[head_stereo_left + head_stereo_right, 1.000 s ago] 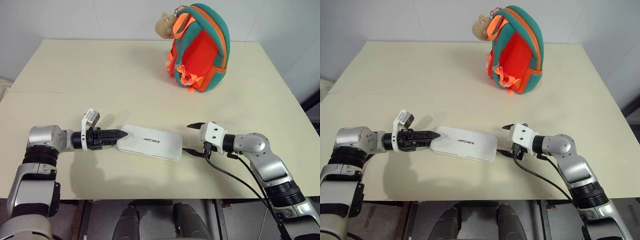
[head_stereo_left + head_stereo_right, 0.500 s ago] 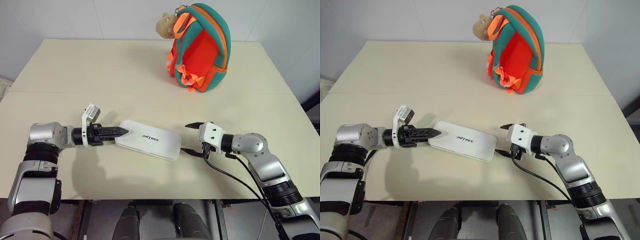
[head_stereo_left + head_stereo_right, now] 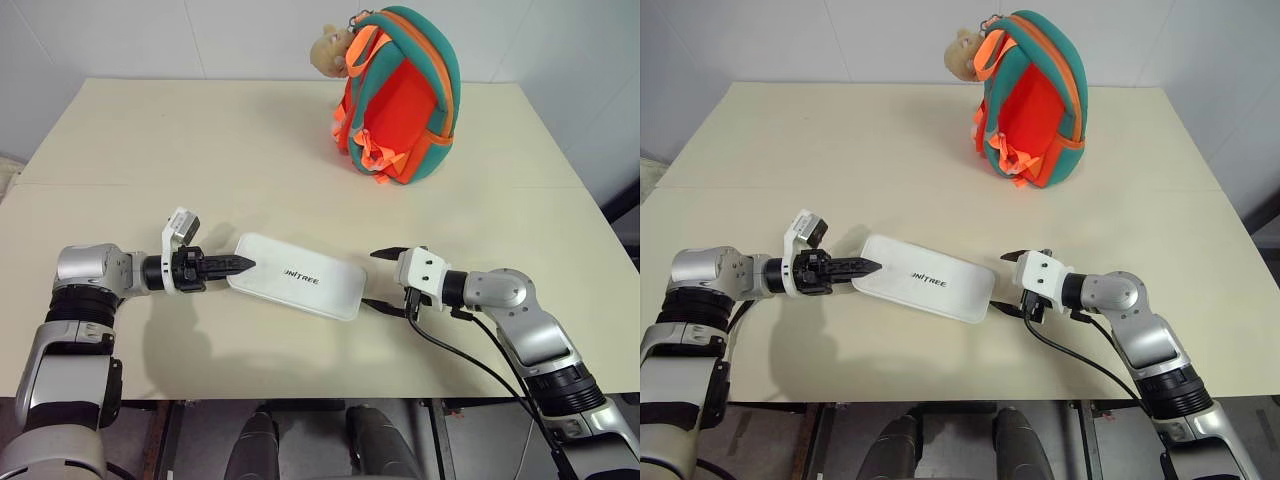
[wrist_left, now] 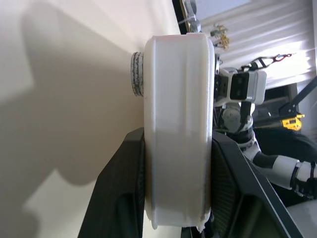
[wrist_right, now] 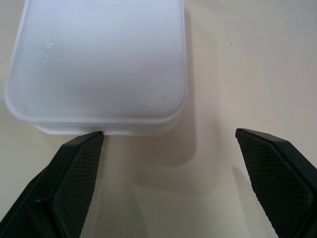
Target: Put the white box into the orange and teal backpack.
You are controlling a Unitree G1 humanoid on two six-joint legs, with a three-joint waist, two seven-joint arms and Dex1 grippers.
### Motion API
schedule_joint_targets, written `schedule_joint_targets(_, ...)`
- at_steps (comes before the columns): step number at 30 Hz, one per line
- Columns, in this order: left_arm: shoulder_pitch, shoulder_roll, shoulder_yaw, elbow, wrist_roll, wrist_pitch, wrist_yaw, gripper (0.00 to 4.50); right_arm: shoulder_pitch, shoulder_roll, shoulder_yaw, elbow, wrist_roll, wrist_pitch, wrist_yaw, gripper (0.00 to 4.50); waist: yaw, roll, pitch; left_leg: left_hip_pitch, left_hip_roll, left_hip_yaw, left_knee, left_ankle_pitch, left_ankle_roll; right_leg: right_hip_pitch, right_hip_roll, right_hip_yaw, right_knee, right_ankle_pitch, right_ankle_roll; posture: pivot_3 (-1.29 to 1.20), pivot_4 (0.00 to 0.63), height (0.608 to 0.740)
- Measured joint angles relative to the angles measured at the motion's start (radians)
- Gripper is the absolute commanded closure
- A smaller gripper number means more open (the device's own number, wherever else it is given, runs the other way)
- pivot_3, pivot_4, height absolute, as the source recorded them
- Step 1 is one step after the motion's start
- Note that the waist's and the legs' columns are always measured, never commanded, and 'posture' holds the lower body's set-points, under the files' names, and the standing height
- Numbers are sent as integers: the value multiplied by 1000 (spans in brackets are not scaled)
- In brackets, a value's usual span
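White box (image 3: 296, 289), one, lies lengthwise between both tools, left end raised off the bench (image 3: 250, 160), clamped by left tool (image 3: 243, 264); right tool (image 3: 380, 281) gapes wide. One backpack (image 3: 402, 96) stands upright.

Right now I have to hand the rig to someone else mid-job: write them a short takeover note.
Left gripper: shut on the left end of the white box, one finger on each flat face, that end raised off the table.
Right gripper: open, just off the box's right end, not touching it.
The orange and teal backpack stands upright at the far side of the table, well apart from the box.
Done: box gripped at one end.
Left: lift the box, carry it to the backpack, put it inside.
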Motion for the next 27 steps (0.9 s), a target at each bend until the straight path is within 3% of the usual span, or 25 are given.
schedule_joint_targets(6,3,-3,180,-34,-45,45,140,3172,16,0,-33,-12,17,5,-27,0,1,0,0,-1,0,-1,0,0,0,0,0,0,0,0,0,0,150,740)
schedule_joint_targets(16,156,-159,510,-465,-228,165,485,3172,-4,38,-164,-10,96,64,-134,0,3,0,0,-1,0,-2,0,0,0,0,0,-1,1,0,1,0,150,740)
schedule_joint_targets(27,211,-233,764,-700,-410,392,725,3172,-237,177,-311,196,138,125,-401,0,0,0,0,0,0,-2,1,1,-1,0,0,0,0,1,0,0,150,740)
